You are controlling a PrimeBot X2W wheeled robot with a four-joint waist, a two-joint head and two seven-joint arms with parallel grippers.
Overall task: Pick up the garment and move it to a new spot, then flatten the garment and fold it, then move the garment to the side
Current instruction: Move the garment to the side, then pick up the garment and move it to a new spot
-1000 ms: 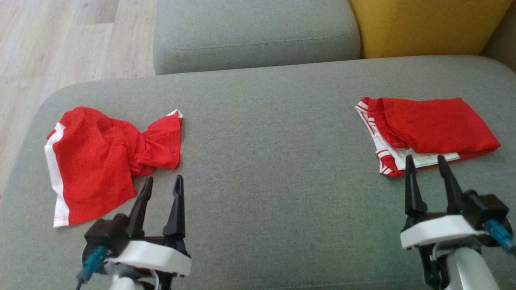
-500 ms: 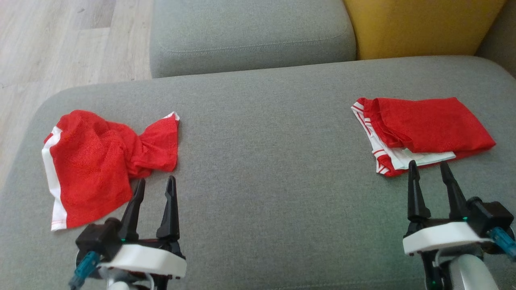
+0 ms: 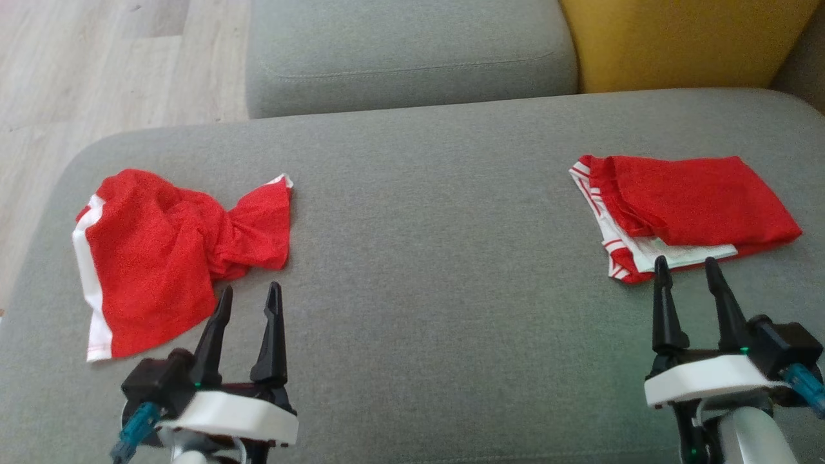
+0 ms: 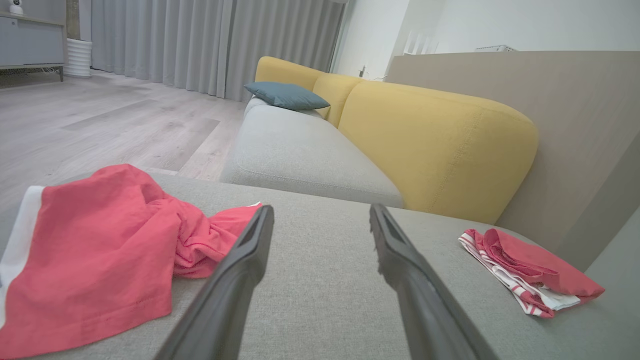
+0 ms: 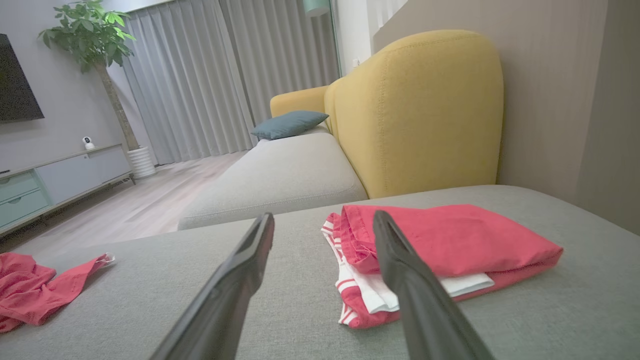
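Your grey woven sofa seat (image 3: 438, 212) holds a twisted red garment (image 3: 161, 251); the folded pile (image 3: 696, 200) hides its lower layers. On the left gripper (image 3: 251, 288) and right gripper (image 3: 684, 260), fingers are spread, empty.

The right gripper's (image 5: 324, 216) two dark fingers stand wide apart over the grey seat (image 5: 200, 300), gripping nothing. Just beyond the tip of the right-hand finger lies a folded red garment (image 5: 450, 240), white striped cloth showing at its near edge and partly hidden by that finger. Well off to the left of the jaws lies a crumpled red garment (image 5: 30, 290); farther ahead are a blue pillow (image 5: 290, 124) and a yellow backrest (image 5: 420, 110).
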